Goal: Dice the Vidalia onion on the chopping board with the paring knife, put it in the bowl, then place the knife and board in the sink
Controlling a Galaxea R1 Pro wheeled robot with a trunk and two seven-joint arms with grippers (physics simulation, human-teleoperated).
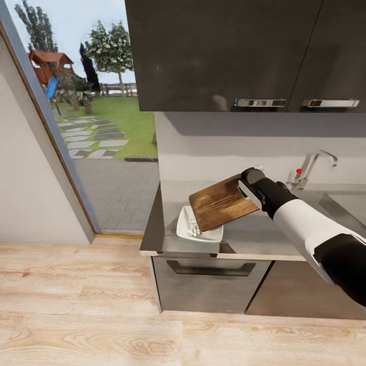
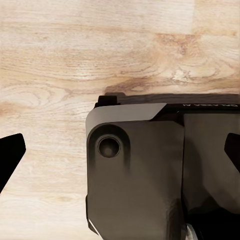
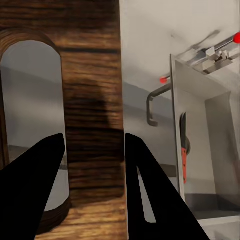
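1. The right gripper is clenched on the chopping board, one finger through its handle slot, holding it tilted above the countertop.
2. The board's left end hangs over the white bowl, which holds pale onion bits.
3. The paring knife lies in the sink, near the tap.
4. The left gripper is spread open over the wooden floor.

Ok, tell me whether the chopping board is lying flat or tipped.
Tipped. The right gripper holds the chopping board by its handle end, lifted and slanting down over the bowl, which holds pale bits.
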